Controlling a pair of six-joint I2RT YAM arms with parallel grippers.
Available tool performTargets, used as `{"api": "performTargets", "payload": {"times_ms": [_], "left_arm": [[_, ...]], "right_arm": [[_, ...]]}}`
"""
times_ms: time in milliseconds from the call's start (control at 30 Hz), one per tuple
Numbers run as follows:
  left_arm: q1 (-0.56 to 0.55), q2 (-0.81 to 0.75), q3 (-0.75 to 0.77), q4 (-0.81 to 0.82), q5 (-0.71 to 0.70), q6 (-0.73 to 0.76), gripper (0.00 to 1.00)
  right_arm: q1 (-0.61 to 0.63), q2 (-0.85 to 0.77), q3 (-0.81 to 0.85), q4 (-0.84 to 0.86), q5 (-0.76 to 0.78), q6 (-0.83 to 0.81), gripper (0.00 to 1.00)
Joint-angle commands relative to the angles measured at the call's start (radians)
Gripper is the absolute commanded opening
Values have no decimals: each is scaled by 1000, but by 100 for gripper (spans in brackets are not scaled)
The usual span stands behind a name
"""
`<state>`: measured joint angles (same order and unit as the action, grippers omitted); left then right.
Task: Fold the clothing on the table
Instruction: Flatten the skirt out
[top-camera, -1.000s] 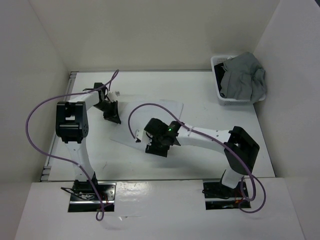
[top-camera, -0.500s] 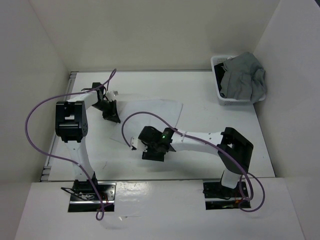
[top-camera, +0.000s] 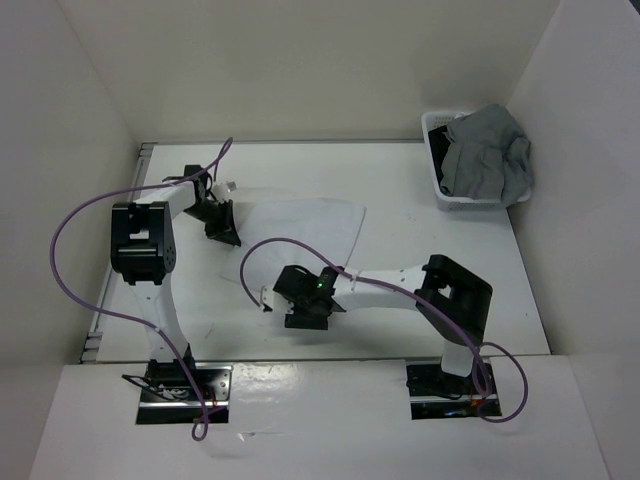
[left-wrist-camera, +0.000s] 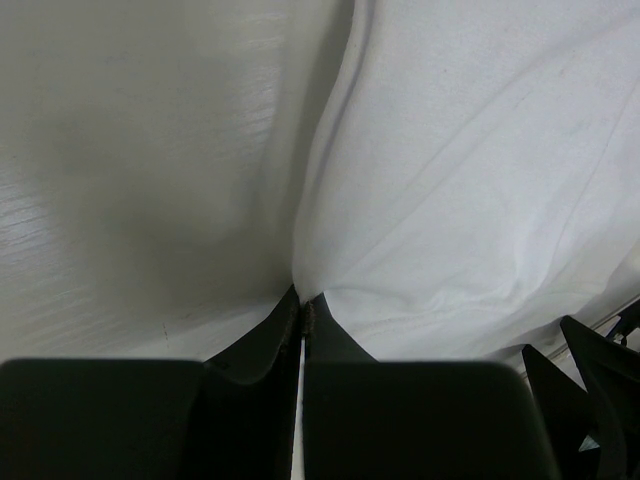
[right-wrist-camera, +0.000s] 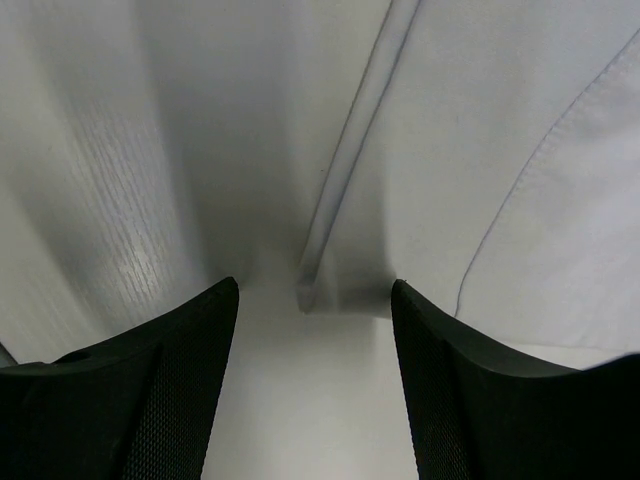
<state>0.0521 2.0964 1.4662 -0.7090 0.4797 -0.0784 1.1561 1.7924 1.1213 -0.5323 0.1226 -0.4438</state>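
Observation:
The white clothing (top-camera: 315, 222) lies spread and slightly wrinkled on the white table (top-camera: 400, 190). My left gripper (top-camera: 224, 232) sits at its left edge. In the left wrist view this gripper (left-wrist-camera: 302, 300) is shut on a pinch of the clothing (left-wrist-camera: 470, 170), and the fabric runs up and away from the tips in a fold. My right gripper (top-camera: 300, 312) hovers low over the garment's near corner. In the right wrist view the right gripper (right-wrist-camera: 314, 290) is open, with the hemmed corner of the clothing (right-wrist-camera: 520, 150) lying between its fingers (right-wrist-camera: 180, 380), untouched.
A white slatted basket (top-camera: 437, 188) stands at the far right corner with a grey garment (top-camera: 490, 160) heaped over it. White walls enclose the table on three sides. A grey rail (top-camera: 143, 155) runs along the left edge. Purple cables loop over both arms.
My right arm has lowered, bringing its open gripper down to the garment's near corner. The left gripper has stayed shut on the fabric edge.

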Motion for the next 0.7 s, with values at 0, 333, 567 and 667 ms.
{"api": "performTargets", "payload": {"times_ms": [0, 333, 567, 667], "left_arm": [[8, 56, 0, 28, -61, 45, 0], [8, 56, 9, 19, -52, 54, 0], [8, 65, 9, 19, -52, 54, 0], [8, 65, 9, 19, -43, 54, 0]], "right_arm": [[2, 4, -23, 57, 26, -16, 68], [2, 33, -41, 87, 26, -16, 59], [-18, 64, -41, 87, 17, -26, 42], [-27, 64, -32, 87, 17, -26, 39]]}}
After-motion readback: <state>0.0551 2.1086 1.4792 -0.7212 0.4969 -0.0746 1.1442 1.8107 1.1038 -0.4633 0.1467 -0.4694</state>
